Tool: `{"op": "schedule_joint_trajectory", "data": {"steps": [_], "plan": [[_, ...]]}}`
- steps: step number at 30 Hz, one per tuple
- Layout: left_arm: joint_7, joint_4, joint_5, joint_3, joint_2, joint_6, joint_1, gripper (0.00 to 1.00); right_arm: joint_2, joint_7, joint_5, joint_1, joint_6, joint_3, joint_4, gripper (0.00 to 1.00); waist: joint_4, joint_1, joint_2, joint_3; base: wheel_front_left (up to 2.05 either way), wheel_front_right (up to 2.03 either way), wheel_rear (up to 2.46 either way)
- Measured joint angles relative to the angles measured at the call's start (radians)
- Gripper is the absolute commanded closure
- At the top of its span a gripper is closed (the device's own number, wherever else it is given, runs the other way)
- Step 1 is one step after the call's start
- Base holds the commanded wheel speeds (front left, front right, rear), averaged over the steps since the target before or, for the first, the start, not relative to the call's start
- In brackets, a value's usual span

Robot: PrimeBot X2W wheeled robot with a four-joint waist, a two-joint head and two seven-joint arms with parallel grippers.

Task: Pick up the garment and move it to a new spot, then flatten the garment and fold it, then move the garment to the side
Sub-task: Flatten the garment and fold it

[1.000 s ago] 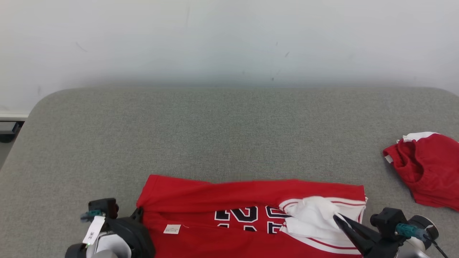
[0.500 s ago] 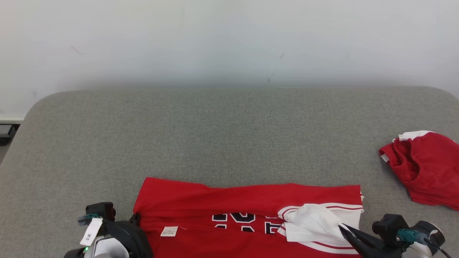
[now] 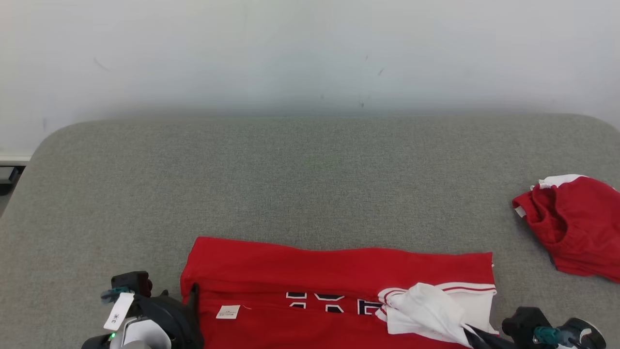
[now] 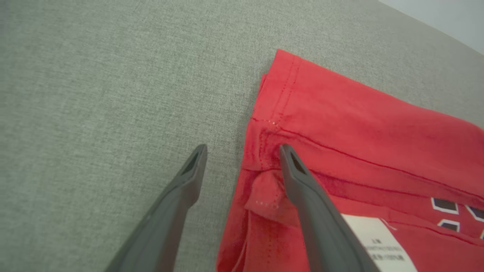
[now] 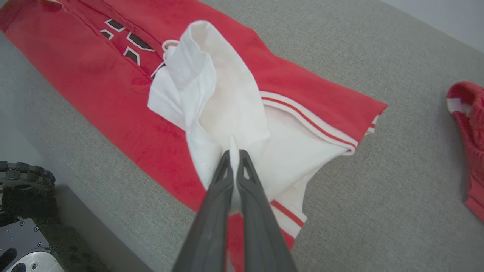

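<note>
The red garment lies folded in a long strip along the near edge of the grey padded table, with dark numbers and a white label showing. My left gripper is open at its left corner. One finger is over the bare table and the other finger rests on the red hem. My right gripper is shut on a white flap of the garment at its right end and holds it up off the red cloth. The right gripper sits at the bottom edge of the head view.
A second red and white garment lies crumpled at the table's right side, apart from the folded one. A pale wall stands behind the table. My wheeled base is below the near table edge.
My left gripper has opened and let go of the garment's left corner. The right gripper, still shut on the white flap, has sunk lower towards the near edge. The camera has shifted slightly.
</note>
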Motion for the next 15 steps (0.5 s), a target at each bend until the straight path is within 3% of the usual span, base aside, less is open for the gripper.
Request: {"op": "schedule_joint_trajectory", "data": {"steps": [2,3,4,15], "plan": [[0.0,-0.004,0.0,0.003,0.004,0.0,0.0,0.0,-0.003,0.008,0.003,0.012,-0.007,-0.001,-0.005,0.96,0.0,0.0,0.0,0.001,0.0,0.0,0.0],[0.0,-0.005,-0.001,0.005,0.006,0.0,0.0,0.0,-0.002,0.013,0.009,0.017,-0.009,0.0,-0.006,0.33,0.0,0.0,0.0,0.002,0.0,0.0,0.0],[0.002,-0.007,-0.003,0.006,0.006,0.0,0.0,0.0,-0.002,0.019,0.009,0.02,-0.012,0.0,-0.008,0.0,-0.001,0.0,0.0,0.003,0.0,0.0,0.0],[-0.002,-0.024,-0.007,0.018,0.015,0.01,0.0,0.0,-0.004,0.08,0.026,0.036,-0.074,-0.017,-0.02,0.0,-0.005,0.0,0.0,0.007,0.0,0.0,0.0]]}}
